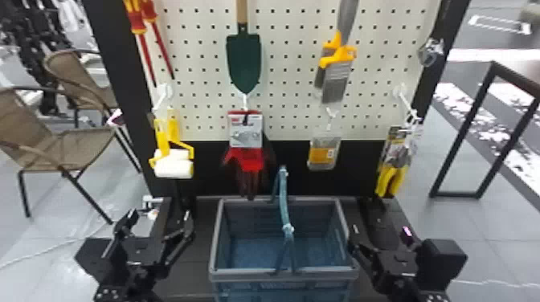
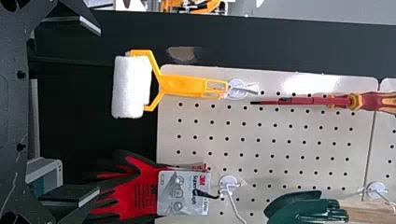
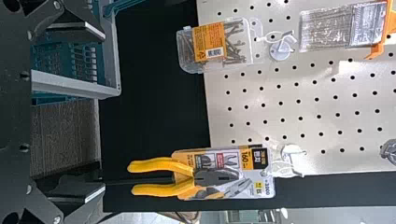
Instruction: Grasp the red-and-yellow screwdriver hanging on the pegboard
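The red-and-yellow screwdriver (image 1: 138, 25) hung at 11 o'clock on the pegboard (image 1: 289, 60), handle up, long axis near upright, tip slanting toward 5 o'clock. The black frame post (image 1: 120, 80) stood close at its 9 o'clock, and bare board lay toward the green trowel (image 1: 243, 60) at 3 o'clock. The left hand (image 2: 99, 112) at 7 o'clock and the right hand (image 3: 103, 114) at 5 o'clock gaped wide and empty, flanking a blue basket (image 1: 217, 241). Grey floor (image 1: 60, 261) spread around.

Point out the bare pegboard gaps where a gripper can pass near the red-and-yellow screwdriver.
Bare pegboard lies between the red-and-yellow screwdriver and the green trowel; another bare strip runs between the trowel and the paintbrush. It is crowded below the screwdriver, where its tip nears the paint roller hook.
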`<state>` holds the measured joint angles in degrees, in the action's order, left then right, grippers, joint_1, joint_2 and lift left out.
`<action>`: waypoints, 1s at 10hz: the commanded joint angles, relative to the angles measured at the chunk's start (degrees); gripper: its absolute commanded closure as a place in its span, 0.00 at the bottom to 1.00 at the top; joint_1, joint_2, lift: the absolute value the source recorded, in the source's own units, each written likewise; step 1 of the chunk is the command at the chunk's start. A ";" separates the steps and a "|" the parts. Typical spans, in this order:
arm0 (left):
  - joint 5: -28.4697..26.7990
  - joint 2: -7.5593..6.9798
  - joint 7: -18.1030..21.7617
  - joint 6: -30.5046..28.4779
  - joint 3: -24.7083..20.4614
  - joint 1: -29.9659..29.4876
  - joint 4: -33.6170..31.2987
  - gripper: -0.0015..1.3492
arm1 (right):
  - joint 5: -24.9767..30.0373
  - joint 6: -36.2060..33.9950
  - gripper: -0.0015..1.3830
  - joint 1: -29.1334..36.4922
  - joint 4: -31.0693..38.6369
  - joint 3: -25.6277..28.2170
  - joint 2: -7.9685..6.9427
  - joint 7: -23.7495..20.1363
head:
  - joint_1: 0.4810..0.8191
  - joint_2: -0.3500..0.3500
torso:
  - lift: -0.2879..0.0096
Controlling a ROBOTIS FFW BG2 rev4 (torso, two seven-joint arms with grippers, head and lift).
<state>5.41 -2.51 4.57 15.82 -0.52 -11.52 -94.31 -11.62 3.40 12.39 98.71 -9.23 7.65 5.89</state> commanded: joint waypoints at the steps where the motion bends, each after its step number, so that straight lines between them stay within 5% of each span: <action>1: 0.03 -0.04 0.00 0.00 0.00 -0.08 0.00 0.09 | -0.07 0.02 0.12 0.00 -0.01 0.00 0.00 0.00 | 0.20 0.50 | 0.63; 10: -1.20 0.05 0.00 -2.55 -0.27 -0.43 -2.20 0.09 | 0.02 0.02 0.12 0.18 0.17 0.00 0.00 0.00 | 0.20 0.50 | 0.63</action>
<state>4.65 -2.44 4.57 14.01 -0.69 -11.91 -95.80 -11.60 3.43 12.55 98.87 -9.23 7.65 5.89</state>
